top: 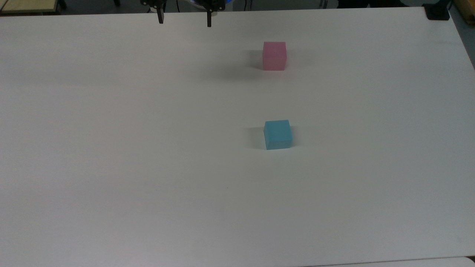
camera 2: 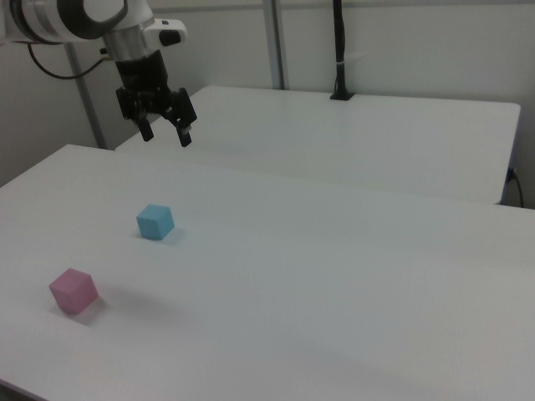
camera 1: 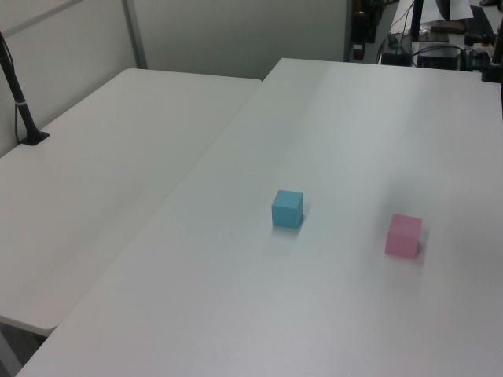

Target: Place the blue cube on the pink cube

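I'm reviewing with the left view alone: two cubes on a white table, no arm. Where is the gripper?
Observer: In the right view, the gripper hangs high above the table, beyond the blue cube.
Operator: Open or shut?
Observer: Open; the top view shows its fingers spread wide with nothing between them.
Operator: Is it over either cube?
Observer: No. In the top view it sits at the far edge, toward the top view's left of the pink cube.

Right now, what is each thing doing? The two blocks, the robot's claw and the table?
blue cube: sitting flat on the table, alone, nothing touching it.
pink cube: sitting flat on the table, apart from the blue cube, nothing on top.
gripper: open, holding nothing, up in the air above the table.
table: white, holding both cubes.
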Tool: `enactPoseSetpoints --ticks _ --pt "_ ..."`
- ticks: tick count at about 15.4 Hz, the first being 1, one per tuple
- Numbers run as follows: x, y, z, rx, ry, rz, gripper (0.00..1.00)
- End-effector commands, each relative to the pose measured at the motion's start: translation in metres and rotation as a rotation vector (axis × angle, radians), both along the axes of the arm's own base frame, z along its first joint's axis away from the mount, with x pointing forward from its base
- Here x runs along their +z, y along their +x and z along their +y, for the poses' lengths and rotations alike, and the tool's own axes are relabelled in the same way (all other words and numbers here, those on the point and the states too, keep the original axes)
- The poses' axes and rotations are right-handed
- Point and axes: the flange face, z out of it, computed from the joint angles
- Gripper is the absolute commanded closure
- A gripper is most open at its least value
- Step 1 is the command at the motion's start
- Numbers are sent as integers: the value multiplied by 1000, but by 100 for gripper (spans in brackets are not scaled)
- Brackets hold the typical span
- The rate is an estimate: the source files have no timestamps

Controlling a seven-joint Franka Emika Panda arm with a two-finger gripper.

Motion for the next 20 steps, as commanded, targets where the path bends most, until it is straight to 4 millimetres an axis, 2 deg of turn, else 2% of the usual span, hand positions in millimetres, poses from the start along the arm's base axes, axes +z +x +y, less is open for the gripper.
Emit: enactPoseSetpoints --ticks 1,20 --pt "-5 -9 -2 -15 -16 35 0" --pt "-9 -9 3 -13 -18 55 0"
